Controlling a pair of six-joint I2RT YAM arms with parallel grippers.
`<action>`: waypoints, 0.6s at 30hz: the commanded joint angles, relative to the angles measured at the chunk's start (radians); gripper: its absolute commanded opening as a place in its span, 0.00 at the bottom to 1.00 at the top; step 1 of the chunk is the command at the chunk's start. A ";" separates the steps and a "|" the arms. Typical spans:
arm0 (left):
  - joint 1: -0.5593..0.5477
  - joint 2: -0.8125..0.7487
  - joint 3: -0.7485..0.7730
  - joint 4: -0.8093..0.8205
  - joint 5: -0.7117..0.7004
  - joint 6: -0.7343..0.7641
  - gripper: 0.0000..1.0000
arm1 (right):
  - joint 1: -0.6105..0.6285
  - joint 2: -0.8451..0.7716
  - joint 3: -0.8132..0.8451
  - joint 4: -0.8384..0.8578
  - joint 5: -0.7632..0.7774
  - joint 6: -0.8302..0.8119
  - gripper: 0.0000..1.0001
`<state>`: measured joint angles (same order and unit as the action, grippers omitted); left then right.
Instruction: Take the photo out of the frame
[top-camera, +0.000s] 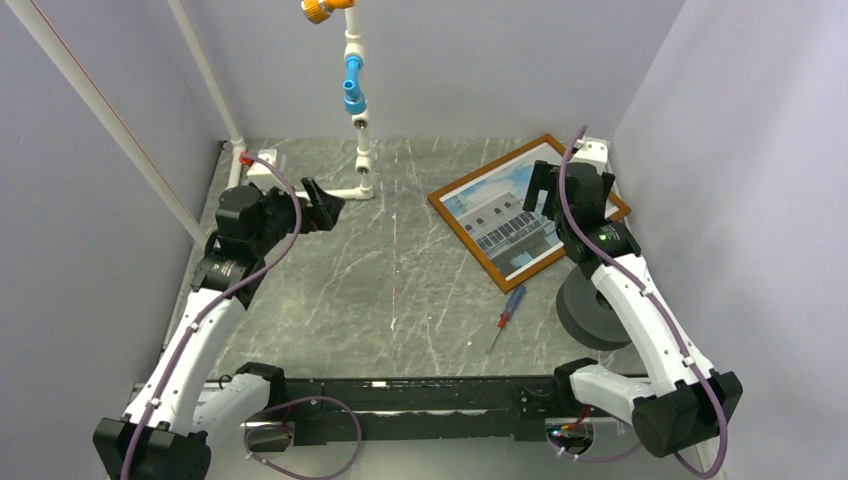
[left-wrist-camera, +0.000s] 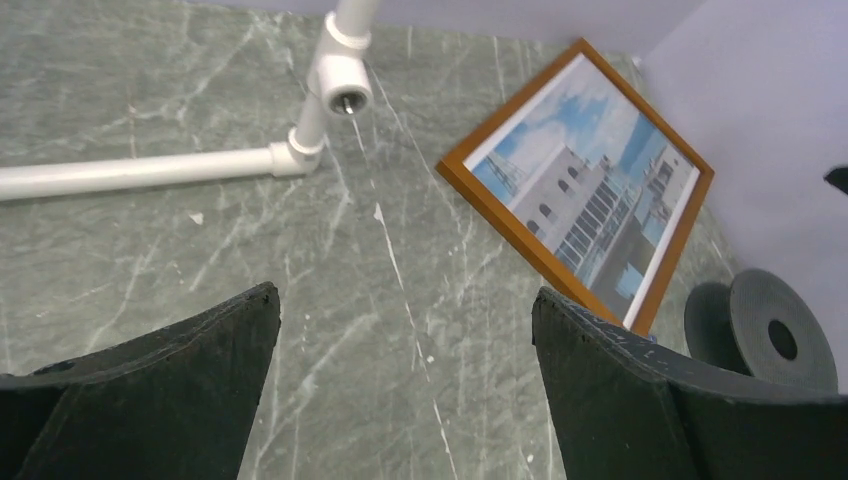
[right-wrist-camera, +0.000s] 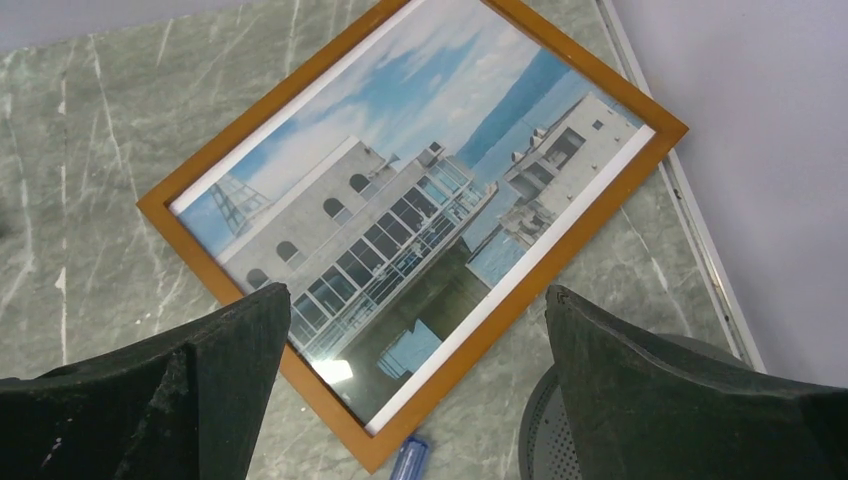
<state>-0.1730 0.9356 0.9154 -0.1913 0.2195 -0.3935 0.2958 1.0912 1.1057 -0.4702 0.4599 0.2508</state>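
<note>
The frame (top-camera: 466, 243), thin reddish-brown wood, lies flat on the table at the right back, turned at an angle. The photo (top-camera: 495, 220) of a white building under blue sky sits inside it. My right gripper (top-camera: 545, 190) hovers over the frame's right part, open and empty. In the right wrist view the photo (right-wrist-camera: 420, 190) and frame (right-wrist-camera: 560, 250) lie below the spread gripper (right-wrist-camera: 417, 292). My left gripper (top-camera: 325, 205) is open and empty at the left back, well away from the frame. In the left wrist view its gripper (left-wrist-camera: 405, 295) faces bare table, with frame (left-wrist-camera: 515, 232) and photo (left-wrist-camera: 590, 200) beyond.
A white pipe structure (top-camera: 358, 130) with blue and orange fittings stands at the back middle, near the left gripper. A blue-handled screwdriver (top-camera: 508, 312) lies just in front of the frame. A dark grey spool (top-camera: 590, 305) sits under the right arm. Walls close in on both sides.
</note>
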 joint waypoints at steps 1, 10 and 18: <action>-0.063 -0.045 -0.044 0.028 -0.045 0.021 0.99 | -0.011 0.061 0.018 0.018 -0.030 -0.031 1.00; -0.078 -0.183 -0.141 -0.007 -0.165 -0.049 0.99 | -0.011 0.175 -0.009 0.060 -0.231 -0.077 1.00; -0.079 -0.273 -0.180 -0.051 -0.187 -0.050 0.99 | 0.038 0.291 -0.021 0.062 -0.367 -0.121 0.98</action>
<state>-0.2493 0.6758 0.7341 -0.2314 0.0441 -0.4274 0.2981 1.3327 1.0897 -0.4389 0.1867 0.1802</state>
